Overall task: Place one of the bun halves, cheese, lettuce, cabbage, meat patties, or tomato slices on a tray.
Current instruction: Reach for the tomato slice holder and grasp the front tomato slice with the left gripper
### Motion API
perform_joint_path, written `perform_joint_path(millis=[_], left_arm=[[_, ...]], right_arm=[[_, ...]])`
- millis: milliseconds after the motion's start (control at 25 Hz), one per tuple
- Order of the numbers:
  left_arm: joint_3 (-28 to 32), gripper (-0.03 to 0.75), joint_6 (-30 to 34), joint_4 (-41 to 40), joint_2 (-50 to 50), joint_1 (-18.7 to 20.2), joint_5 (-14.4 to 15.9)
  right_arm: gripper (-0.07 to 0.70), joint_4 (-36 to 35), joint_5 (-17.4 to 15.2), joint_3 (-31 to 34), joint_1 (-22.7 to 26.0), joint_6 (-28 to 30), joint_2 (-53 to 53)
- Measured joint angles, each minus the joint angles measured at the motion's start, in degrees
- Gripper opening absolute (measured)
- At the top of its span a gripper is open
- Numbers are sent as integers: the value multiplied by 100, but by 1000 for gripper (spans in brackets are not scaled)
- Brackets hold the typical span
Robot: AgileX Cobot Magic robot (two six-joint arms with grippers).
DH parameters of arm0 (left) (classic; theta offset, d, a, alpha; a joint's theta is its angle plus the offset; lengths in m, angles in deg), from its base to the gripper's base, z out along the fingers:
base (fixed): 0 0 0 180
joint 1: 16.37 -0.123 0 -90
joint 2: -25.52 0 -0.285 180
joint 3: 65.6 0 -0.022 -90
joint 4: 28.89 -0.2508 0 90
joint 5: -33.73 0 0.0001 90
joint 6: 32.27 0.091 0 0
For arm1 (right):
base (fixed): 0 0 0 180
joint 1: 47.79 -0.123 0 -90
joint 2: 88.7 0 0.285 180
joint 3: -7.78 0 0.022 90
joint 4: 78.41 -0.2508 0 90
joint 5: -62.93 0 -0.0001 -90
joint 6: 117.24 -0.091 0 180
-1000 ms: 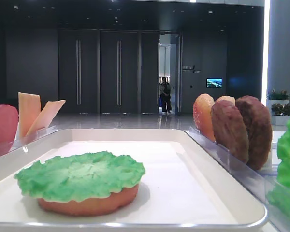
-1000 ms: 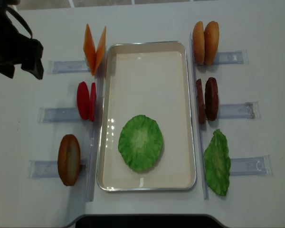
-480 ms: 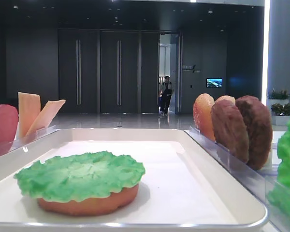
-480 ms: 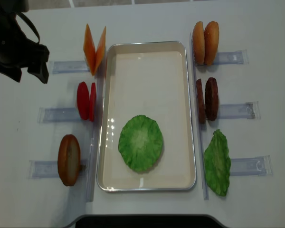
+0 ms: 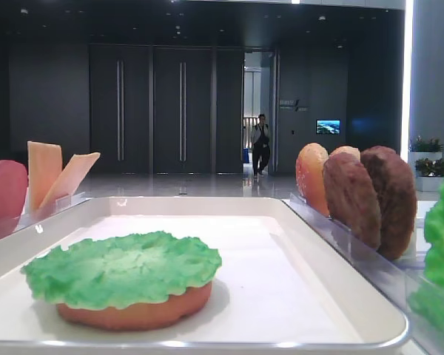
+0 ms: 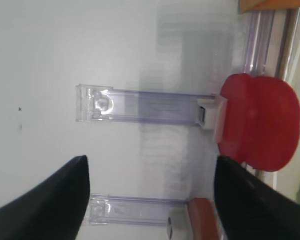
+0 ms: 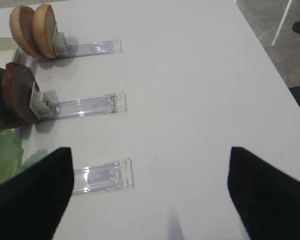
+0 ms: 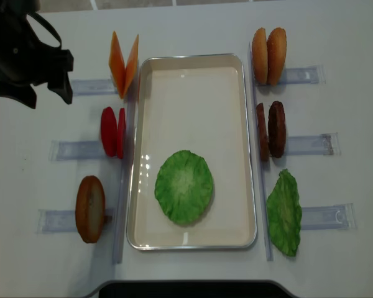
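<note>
The left claw (image 8: 40,93) hung open at upper left, empty; tomato slices (image 8: 112,131) stood racked left of the tray (image 8: 193,68). Best approach: descend squarely over one slice.

I see the tray (image 8: 193,87) as off-white with a shiny, metallic-looking rim. The racks (image 7: 92,105) are clear glossy plastic. The lettuce (image 5: 122,270) looks crinkled and matt, the meat patties (image 5: 370,196) rough and grainy, the tomato slices (image 6: 260,127) smooth. The white table (image 7: 190,90) seems matt, though glare makes me unsure.
</note>
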Motion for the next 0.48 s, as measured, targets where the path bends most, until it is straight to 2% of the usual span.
perform_joint_path(millis=[480], left_arm=[[0, 591, -977, -119, -280, 1405, -66]], right_arm=[[592, 0, 4, 0, 0, 0, 0]])
